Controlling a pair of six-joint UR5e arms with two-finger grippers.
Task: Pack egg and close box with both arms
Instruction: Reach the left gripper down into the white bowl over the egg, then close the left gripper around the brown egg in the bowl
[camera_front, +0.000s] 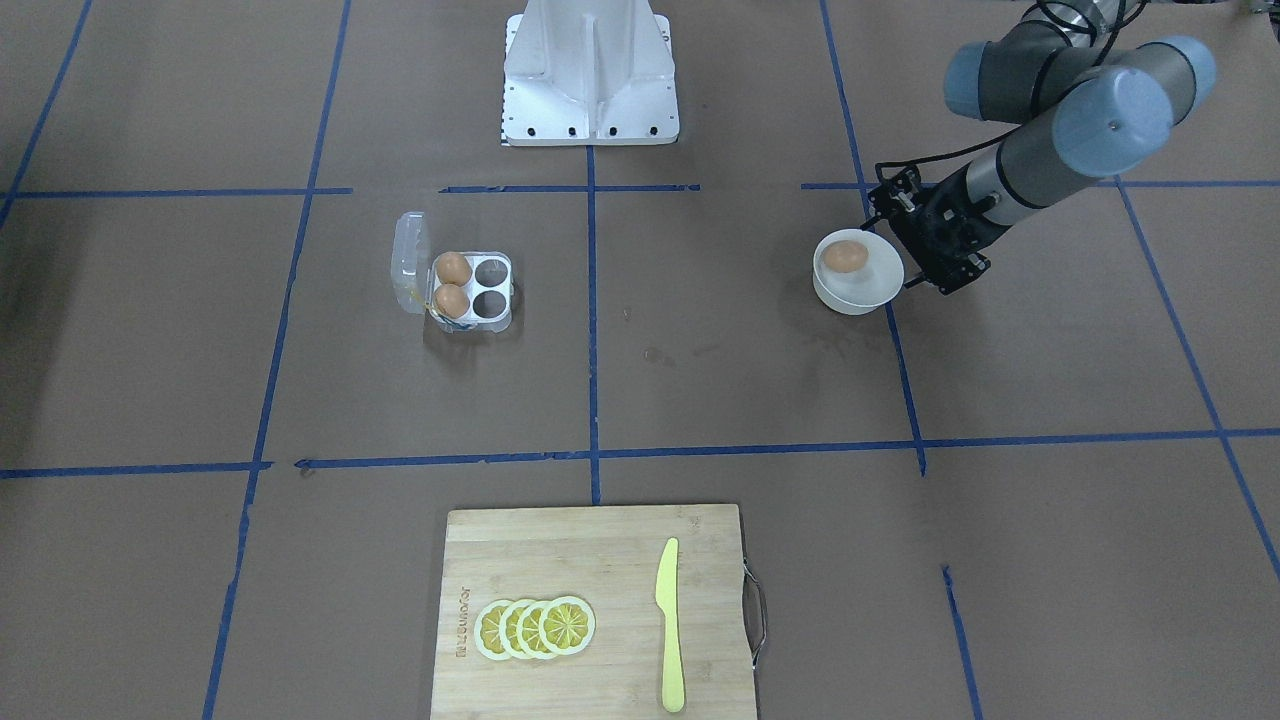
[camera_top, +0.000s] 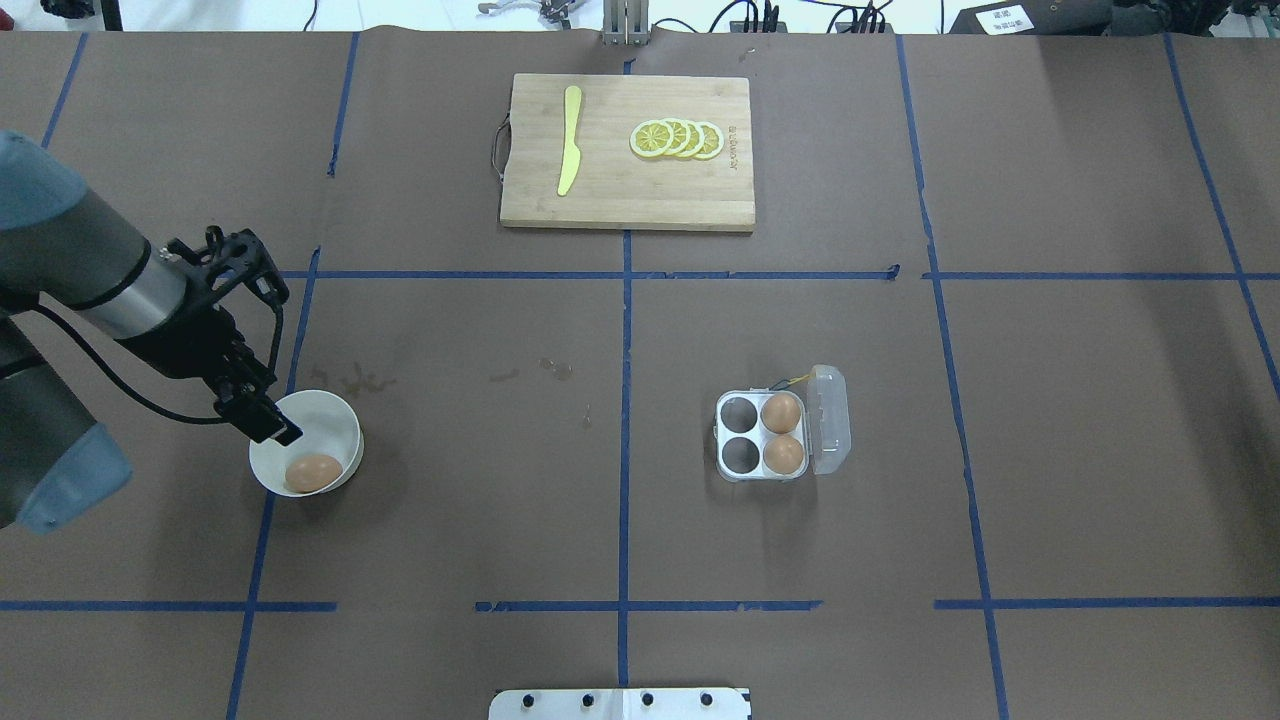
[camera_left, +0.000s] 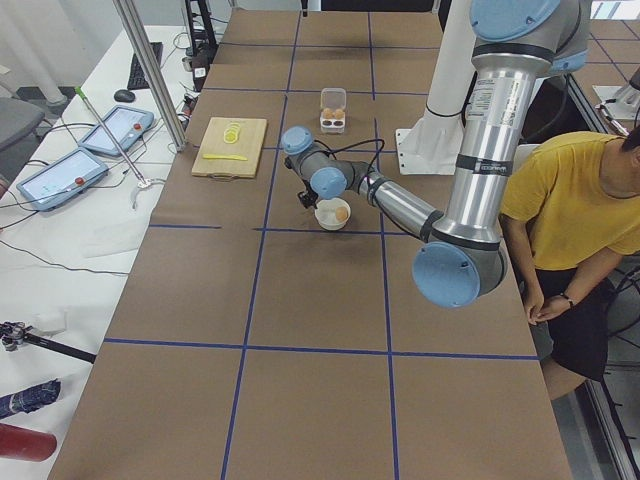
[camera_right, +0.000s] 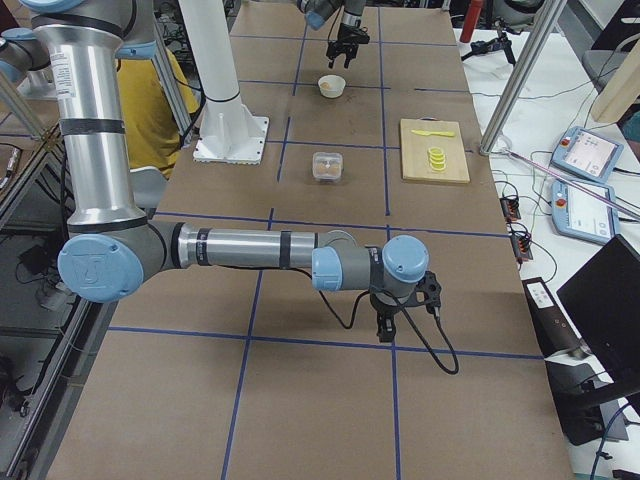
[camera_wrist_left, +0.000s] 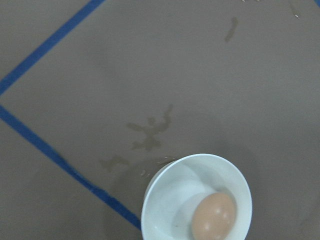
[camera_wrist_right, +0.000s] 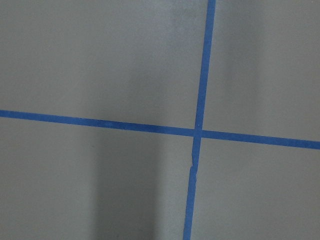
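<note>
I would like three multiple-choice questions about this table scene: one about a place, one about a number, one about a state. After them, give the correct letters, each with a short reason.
1. Where is the egg that is not yet packed?
A. inside the white bowl
B. beside the white bowl
C. inside the box

2. How many cells of the box are empty?
A. one
B. two
C. four

3. What is the state of the lid?
A. shut over the cells
B. open, swung away from the cells
C. missing

Answers:
1 A: the egg rests in the bowl's hollow.
2 B: two cells hold eggs and two are bare.
3 B: all four cells are uncovered, with the lid at their side.
</note>
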